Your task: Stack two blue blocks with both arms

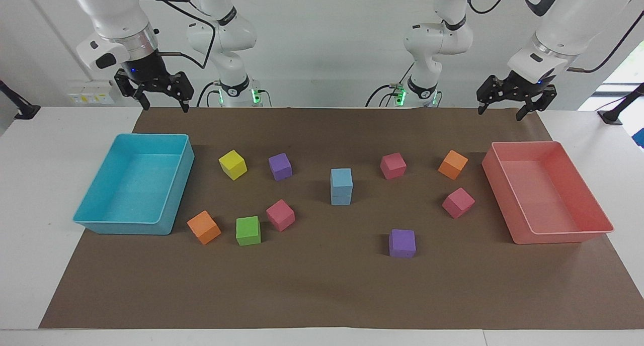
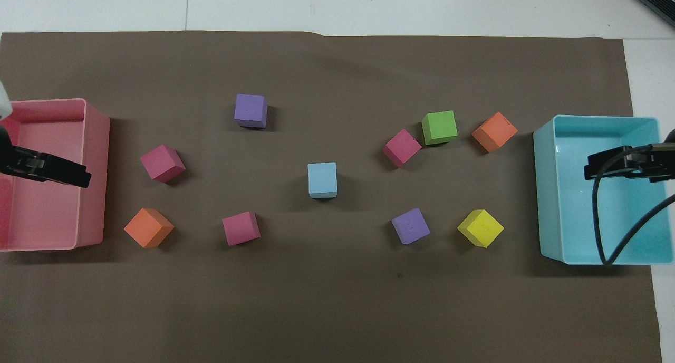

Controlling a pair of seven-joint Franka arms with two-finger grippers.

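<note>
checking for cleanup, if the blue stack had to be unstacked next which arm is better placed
Neither clearly. The blue blocks sit stacked mid-table. The left gripper hangs open over the pink tray, the right gripper open by the turquoise tray, both about equally removed.

I see a white wall [image 1: 322, 44] at twelve o'clock, a bright window [image 1: 621, 74] at two, and a white table [image 1: 35, 185].

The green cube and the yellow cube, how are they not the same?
The green cube sits square to the table edge; the yellow cube is turned so a corner points at the camera. The green cube lies farther from the robots, the yellow cube nearer to them. The green cube has a pink cube close beside it; the yellow cube stands with more room. Both look the same size and rest flat on the brown paper.
</note>
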